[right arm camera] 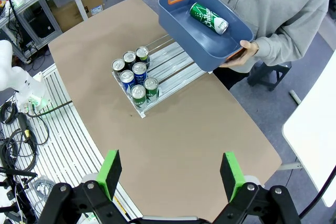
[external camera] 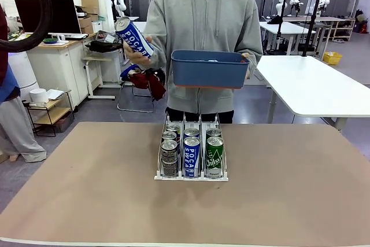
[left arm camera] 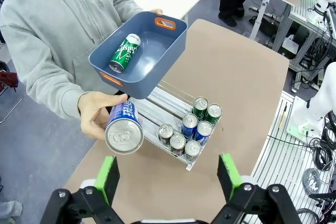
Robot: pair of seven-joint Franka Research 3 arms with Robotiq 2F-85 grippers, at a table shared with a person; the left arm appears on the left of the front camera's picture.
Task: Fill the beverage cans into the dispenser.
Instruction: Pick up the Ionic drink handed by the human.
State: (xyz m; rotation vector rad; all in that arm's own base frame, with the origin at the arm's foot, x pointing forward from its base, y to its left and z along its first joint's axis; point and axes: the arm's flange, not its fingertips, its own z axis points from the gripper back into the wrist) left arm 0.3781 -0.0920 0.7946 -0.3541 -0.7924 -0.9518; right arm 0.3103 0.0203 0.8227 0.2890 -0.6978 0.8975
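I have the left gripper [left arm camera: 168, 177] hanging high over the table [external camera: 87, 189], jaws spread wide and holding nothing. The right gripper [right arm camera: 171, 174] is the same, fully parted and empty above the near table edge.

The dispenser [external camera: 191, 157] sits at the centre of the front view, on the table. I count seven cans [right arm camera: 134, 74] standing in its three lanes. The front row is a dark can [external camera: 169, 157], a blue can [external camera: 191, 153] and a green can [external camera: 214, 153], left to right.

Above and behind the rack, the person's hand [left arm camera: 97, 111] holds a blue Pocari can [left arm camera: 124, 129] tilted in the air, in the lower left of my left wrist view. The other hand [right arm camera: 244, 53] grips a blue bin [external camera: 209, 69] at chest height. One green can [left arm camera: 124, 53] lies on its side inside the bin.
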